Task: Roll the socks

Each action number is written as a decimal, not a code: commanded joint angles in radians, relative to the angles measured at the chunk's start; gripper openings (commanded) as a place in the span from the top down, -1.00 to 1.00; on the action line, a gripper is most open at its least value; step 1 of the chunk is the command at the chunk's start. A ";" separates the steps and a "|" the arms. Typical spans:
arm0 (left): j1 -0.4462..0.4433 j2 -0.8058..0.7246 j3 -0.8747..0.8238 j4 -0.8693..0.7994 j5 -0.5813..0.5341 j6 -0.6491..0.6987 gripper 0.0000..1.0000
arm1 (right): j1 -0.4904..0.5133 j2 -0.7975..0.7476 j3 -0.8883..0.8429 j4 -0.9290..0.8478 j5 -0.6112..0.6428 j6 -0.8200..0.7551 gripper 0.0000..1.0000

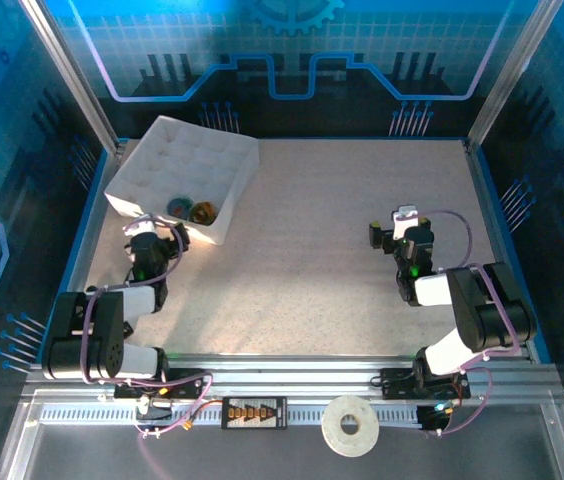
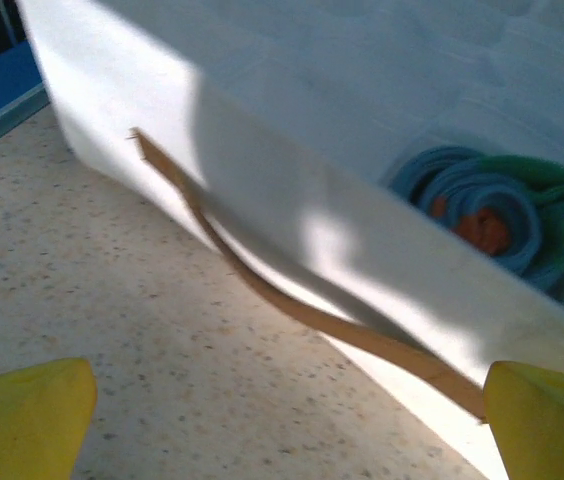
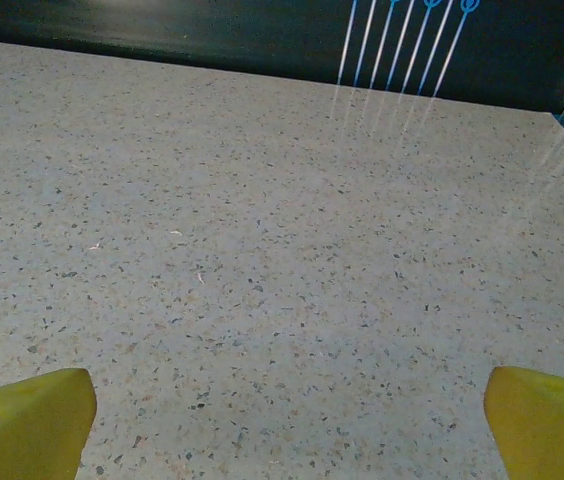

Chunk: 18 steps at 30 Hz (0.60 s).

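1. A speckled desk [image 1: 332,250] is seen inside blue-lit walls, with a white divided box [image 1: 187,160] at its far left.
2. The blue-grey sock [image 1: 178,207] and the olive sock [image 1: 203,211] are spotted rolled, side by side at the box's near wall. Coiled ends are turned upward, and no long axis can be told.
3. The left jaws are held wide apart just outside that wall, with nothing gripped.
4. The right jaws are spread apart over bare desk, well to the right.

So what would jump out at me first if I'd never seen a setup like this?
Probably the white divided box at the table's far left. In its near compartments a blue-green sock roll and an olive-orange sock roll sit side by side. Next come the two arms: the left gripper is open just outside the box's near wall, and the right gripper is open over the bare speckled table.
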 commanded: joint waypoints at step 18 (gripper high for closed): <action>-0.090 0.167 -0.087 0.452 0.094 0.142 -0.99 | -0.008 -0.001 0.009 0.011 0.033 0.022 -0.99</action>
